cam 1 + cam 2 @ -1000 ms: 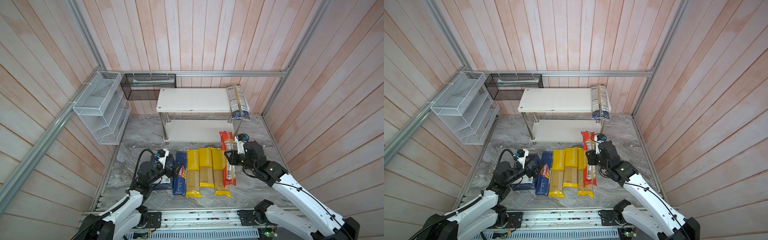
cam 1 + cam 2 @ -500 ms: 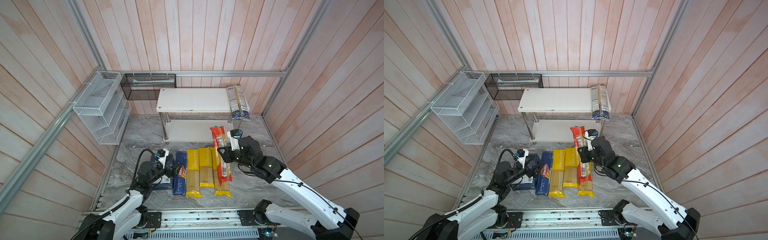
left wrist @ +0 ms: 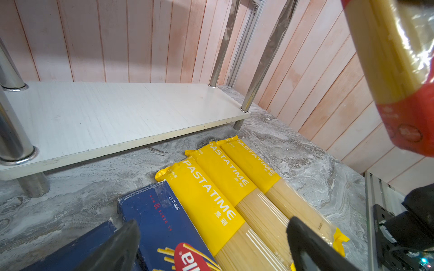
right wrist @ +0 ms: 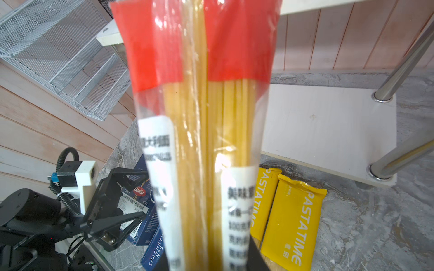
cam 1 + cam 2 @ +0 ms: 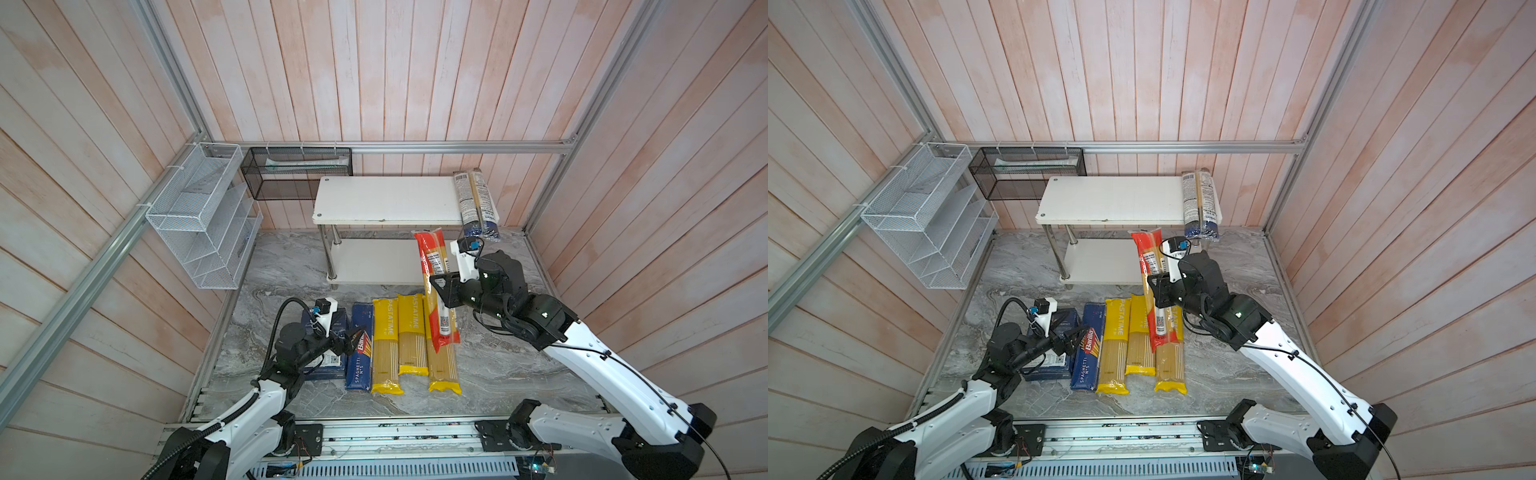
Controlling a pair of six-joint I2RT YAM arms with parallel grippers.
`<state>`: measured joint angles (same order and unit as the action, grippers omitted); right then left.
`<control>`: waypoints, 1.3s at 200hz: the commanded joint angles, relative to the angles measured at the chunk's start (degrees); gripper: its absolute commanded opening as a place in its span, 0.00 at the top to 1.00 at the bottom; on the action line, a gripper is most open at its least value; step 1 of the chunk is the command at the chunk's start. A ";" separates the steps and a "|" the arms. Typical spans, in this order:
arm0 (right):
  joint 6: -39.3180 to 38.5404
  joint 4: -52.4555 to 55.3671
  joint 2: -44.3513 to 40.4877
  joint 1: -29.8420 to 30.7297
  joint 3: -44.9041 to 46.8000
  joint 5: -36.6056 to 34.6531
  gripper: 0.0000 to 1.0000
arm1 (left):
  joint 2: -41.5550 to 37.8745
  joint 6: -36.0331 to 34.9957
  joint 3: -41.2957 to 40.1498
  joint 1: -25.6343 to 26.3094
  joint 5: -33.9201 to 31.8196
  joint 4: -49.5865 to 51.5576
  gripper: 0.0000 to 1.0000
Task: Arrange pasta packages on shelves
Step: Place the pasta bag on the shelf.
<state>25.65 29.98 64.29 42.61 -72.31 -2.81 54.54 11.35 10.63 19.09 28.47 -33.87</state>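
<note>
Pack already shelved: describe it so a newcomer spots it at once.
Find the white two-tier rack by the back wall. On its top board's right end lies a clear spaghetti bag. Its dark blue end overhangs the front edge; no other pack is shelved.

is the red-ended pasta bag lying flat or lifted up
Lifted and tilted: the right hand grips the red-ended bag mid-length, its lower end hanging above the yellow bags.
</note>
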 commanded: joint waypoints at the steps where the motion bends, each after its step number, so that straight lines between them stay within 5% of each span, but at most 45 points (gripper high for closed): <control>1: -1.03 -4.22 0.33 0.30 -7.08 -3.00 1.00 | -0.07 -1.01 -0.25 0.20 0.23 -0.44 0.00; 77: -2.00 1.45 9.06 -1.22 -22.02 -4.42 1.00 | -0.09 -0.81 -0.26 0.17 0.79 -0.78 0.00; 260: -5.60 5.59 27.30 -13.14 -48.53 10.50 1.00 | -1.50 -0.63 -1.12 0.16 -0.28 -0.75 0.00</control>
<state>21.17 40.95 91.50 29.67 -115.31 5.41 53.15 11.18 10.57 19.09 28.03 -33.45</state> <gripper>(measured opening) 0.251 0.998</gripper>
